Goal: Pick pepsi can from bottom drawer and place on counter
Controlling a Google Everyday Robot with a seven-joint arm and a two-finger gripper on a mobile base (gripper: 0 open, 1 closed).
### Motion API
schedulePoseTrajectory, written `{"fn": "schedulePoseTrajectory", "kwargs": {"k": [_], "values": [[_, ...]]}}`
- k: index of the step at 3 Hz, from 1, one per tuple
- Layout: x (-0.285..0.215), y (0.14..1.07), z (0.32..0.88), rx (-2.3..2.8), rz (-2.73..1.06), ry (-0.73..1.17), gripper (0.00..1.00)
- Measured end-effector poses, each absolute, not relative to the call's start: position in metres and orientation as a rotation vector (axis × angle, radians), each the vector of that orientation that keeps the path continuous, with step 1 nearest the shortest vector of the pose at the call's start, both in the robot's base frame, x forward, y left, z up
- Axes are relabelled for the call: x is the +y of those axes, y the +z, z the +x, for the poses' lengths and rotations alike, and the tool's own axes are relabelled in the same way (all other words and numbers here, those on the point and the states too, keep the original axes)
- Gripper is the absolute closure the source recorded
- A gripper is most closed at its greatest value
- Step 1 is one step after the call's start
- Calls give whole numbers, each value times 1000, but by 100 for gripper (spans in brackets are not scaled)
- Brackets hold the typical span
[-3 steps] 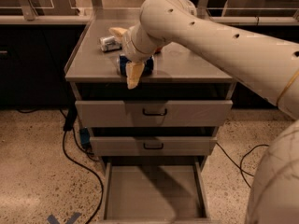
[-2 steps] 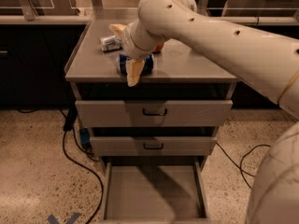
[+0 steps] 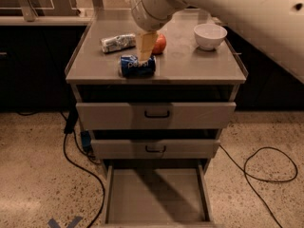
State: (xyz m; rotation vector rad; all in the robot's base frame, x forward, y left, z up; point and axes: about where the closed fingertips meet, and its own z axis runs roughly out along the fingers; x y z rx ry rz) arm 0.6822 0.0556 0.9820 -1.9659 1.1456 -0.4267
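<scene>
The pepsi can (image 3: 137,65) lies on its side near the front edge of the grey counter (image 3: 199,68), left of centre. My gripper (image 3: 137,32) hangs above and just behind it. Its fingers are spread open and empty. One pale finger (image 3: 146,45) points down, with its tip well above the can. The other finger shows at the frame's top edge. The bottom drawer (image 3: 156,201) is pulled out below, and its bare floor has nothing on it.
A silver-white patterned can (image 3: 118,42) lies on the counter at the back left. An orange-red fruit (image 3: 160,43) sits behind the finger, and a white bowl (image 3: 209,35) is at the back right. Two upper drawers (image 3: 156,114) are shut. Cables (image 3: 266,165) lie on the floor on both sides.
My gripper has lifted off the pepsi can. Its lower finger, which covered the can's front, now sits above and behind it. The can stays lying on the counter.
</scene>
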Motion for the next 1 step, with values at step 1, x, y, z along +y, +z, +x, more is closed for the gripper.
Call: {"fn": "schedulePoseTrajectory", "kwargs": {"k": [1], "values": [[54, 994, 677, 1139, -1953, -440, 0]]}}
